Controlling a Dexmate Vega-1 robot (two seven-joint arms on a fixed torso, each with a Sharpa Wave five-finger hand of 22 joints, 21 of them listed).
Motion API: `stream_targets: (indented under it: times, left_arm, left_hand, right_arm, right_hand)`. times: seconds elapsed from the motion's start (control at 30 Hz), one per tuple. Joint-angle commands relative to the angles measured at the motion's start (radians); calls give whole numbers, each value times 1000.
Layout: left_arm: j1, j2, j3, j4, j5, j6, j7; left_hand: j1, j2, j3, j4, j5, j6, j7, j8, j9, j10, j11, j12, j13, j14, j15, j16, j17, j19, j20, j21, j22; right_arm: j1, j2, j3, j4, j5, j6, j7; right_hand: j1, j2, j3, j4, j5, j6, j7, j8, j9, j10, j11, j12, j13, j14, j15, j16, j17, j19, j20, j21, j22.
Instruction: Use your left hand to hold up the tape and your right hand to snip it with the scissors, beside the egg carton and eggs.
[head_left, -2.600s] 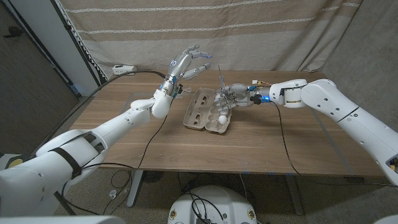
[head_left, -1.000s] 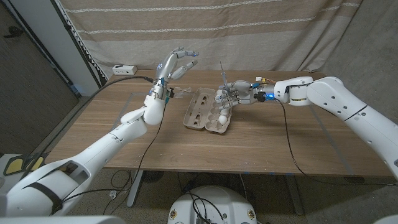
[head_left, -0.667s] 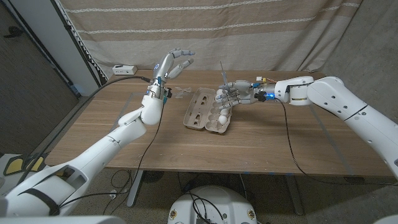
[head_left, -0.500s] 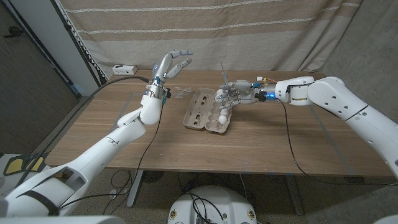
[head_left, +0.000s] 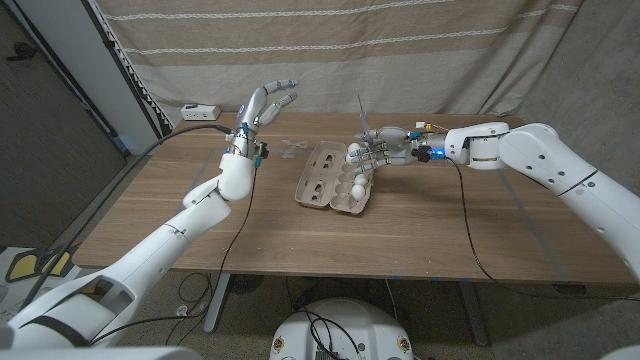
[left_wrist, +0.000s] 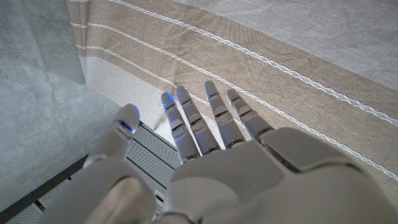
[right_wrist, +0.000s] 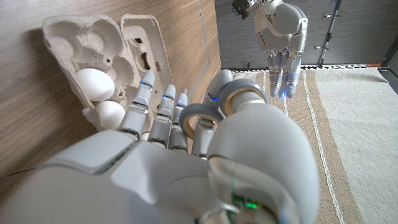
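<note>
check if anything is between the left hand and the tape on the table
Nothing visible does. The left hand is raised with fingers spread, and the small clear piece that looks like the tape lies on bare wood beside it. The egg carton sits farther toward the robot's right.

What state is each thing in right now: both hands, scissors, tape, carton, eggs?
Left hand: raised above the table, fingers spread, holding nothing.
Right hand: grips the scissors, above the carton.
Scissors: held, blades pointing up; open or closed, cannot tell.
Tape: lying on the table, not held.
Egg carton: lid open, on the table.
Eggs: sitting in the carton's cups.
</note>
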Motion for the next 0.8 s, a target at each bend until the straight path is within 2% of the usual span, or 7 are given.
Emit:
stream_targets:
  times: [0.03,0.23,0.37,0.5,0.53,0.57,0.8]
  left_arm:
    - [19,4,-22,-15,-24,44,-8]
    - [25,6,-24,-21,-30,63,-8]
    - [26,9,-25,-21,-34,72,-11]
    - [27,12,-24,-20,-37,75,-13]
    - [27,12,-23,-20,-37,77,-13]
    - [26,12,-23,-19,-37,77,-12]
    - [21,10,-18,-8,-40,73,-12]
  left_hand:
    - [-6,-6,-5,6,-3,-4,0,0,2,2,3,-2,-2,6,-157,3,-4,1,4,4,2]
    - [-11,-8,-8,6,-4,-4,2,1,2,1,3,-5,-4,-2,-158,0,-8,-2,6,3,2]
    - [-14,-10,-9,6,-5,-3,1,3,2,0,3,-7,-6,-5,-158,-1,-12,-2,7,3,2]
    - [-17,-10,-10,6,-6,-1,4,4,2,1,3,-8,-8,-7,-157,-1,-14,-3,7,3,2]
    - [-17,-10,-11,6,-6,-2,4,4,2,1,3,-9,-8,-7,-157,-1,-14,-3,7,3,2]
    - [-18,-10,-11,6,-6,-2,5,4,2,1,3,-9,-8,-8,-157,-1,-15,-4,8,3,2]
    - [-21,-10,-12,6,-7,-2,3,5,2,1,3,-11,-10,-9,-157,-1,-18,-4,9,3,2]
  right_arm:
    - [-16,-11,16,-16,32,-7,-6]
    - [-24,-22,20,-26,30,2,-8]
    - [-27,-22,25,-21,46,2,-2]
    - [-32,-23,31,-21,53,9,2]
    - [-32,-24,30,-21,53,10,5]
    - [-33,-26,31,-24,52,12,4]
    - [-31,-27,31,-22,53,19,11]
  right_hand:
    - [8,1,-4,-9,-12,16,-6,-12,-29,170,-99,19,6,7,1,1,1,3,4,-2,3]
    - [8,1,-10,-12,-26,7,-6,-4,-26,200,-107,37,16,22,-11,4,1,16,-5,1,4]
    - [7,1,-15,-14,-33,8,-5,-1,-29,175,-95,33,24,18,-10,1,1,20,-6,2,4]
    - [7,2,-17,-16,-39,0,-6,2,-27,172,-101,35,29,13,-12,-2,1,19,-8,0,5]
    - [7,3,-20,-16,-44,-8,-3,2,-28,196,-93,48,35,11,-12,-3,1,18,-9,0,5]
    - [5,5,-22,-15,-50,-17,-6,0,-32,228,-104,66,44,11,-15,-3,1,17,-10,-1,6]
    - [4,7,-28,-16,-62,-24,-8,1,-44,271,-114,98,71,35,-39,6,3,33,-21,4,7]
